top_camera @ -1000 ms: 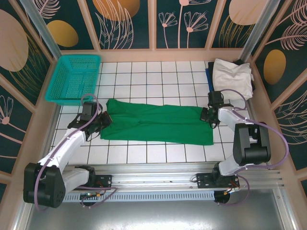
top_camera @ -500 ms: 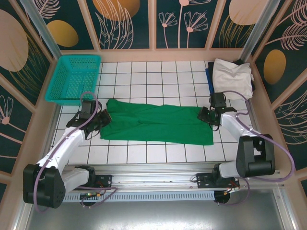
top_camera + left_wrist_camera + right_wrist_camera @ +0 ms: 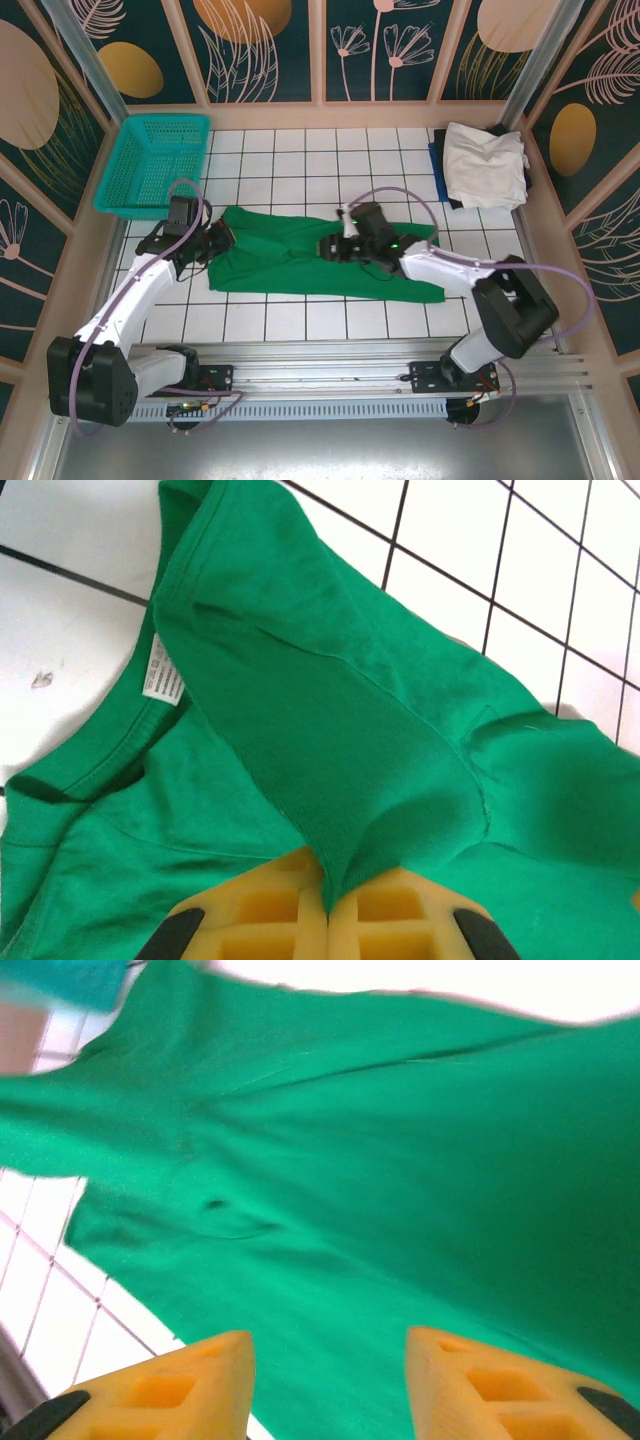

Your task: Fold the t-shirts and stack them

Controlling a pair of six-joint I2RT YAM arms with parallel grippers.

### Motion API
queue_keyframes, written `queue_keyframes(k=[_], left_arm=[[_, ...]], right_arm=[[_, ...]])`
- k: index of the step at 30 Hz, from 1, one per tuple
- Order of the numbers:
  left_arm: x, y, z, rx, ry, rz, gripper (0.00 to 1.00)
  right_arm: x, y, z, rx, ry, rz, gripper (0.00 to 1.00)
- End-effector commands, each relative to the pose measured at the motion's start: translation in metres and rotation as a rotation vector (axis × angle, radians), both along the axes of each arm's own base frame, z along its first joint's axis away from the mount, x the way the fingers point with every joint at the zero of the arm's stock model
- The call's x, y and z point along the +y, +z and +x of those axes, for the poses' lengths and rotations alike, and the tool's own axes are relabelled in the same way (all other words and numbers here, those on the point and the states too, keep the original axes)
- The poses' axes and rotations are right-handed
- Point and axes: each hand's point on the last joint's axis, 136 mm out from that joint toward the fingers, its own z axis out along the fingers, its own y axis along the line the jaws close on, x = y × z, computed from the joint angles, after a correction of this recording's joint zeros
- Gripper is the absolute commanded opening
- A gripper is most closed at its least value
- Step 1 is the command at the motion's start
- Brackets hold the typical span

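Where the top camera looks down on the white tiled table, the green t-shirt lies stretched sideways across the middle, its left end slightly bunched. The left gripper sits at that left end, touching the cloth, and the right gripper hangs over the shirt's middle, its arm reaching across the right half of the garment. At the far right corner the off-white t-shirt lies crumpled on top of blue cloth and black cloth, well apart from the green one. A teal mesh basket stands at the far left corner, just beyond the left gripper. From the left wrist, the left gripper has its yellow fingers pressed together, pinching a raised fold of the green t-shirt that rises to a peak between them. The collar with a small white label lies to the left, and bare table shows beyond it. From the right wrist, the right gripper has its yellow fingers standing apart with nothing between them. The green t-shirt spreads beneath, lightly wrinkled, with table tiles showing at the lower left.
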Motion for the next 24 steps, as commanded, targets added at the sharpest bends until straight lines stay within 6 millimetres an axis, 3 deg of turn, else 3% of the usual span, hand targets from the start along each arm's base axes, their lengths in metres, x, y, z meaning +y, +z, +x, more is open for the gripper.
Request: queue_keyframes(k=[1, 3, 6, 9, 12, 15, 19, 24], left_arm=[[0.001, -0.022, -0.02, 0.064, -0.027, 0.007, 0.0], [0.005, -0.043, -0.032, 0.105, -0.016, 0.025, 0.0], [0.009, -0.059, -0.036, 0.137, -0.003, 0.041, 0.0], [0.013, -0.059, -0.029, 0.126, 0.018, 0.066, 0.0], [0.015, -0.051, -0.018, 0.112, 0.02, 0.084, 0.0], [0.013, -0.041, -0.008, 0.089, 0.014, 0.089, 0.0], [0.013, -0.036, -0.004, 0.083, 0.011, 0.098, 0.0], [0.012, -0.031, -0.003, 0.073, 0.007, 0.092, 0.0]], right_arm=[[0.03, 0.007, 0.012, -0.111, 0.058, -0.018, 0.45], [0.05, 0.002, 0.001, -0.14, 0.126, -0.025, 0.46], [0.082, -0.005, -0.016, -0.203, 0.221, -0.053, 0.47], [0.111, -0.015, -0.03, -0.304, 0.294, -0.121, 0.47], [0.128, -0.023, -0.032, -0.336, 0.333, -0.144, 0.43], [0.137, -0.032, -0.024, -0.362, 0.341, -0.174, 0.43], [0.135, -0.043, -0.004, -0.43, 0.292, -0.308, 0.49], [0.133, -0.052, 0.007, -0.53, 0.265, -0.434, 0.52]])
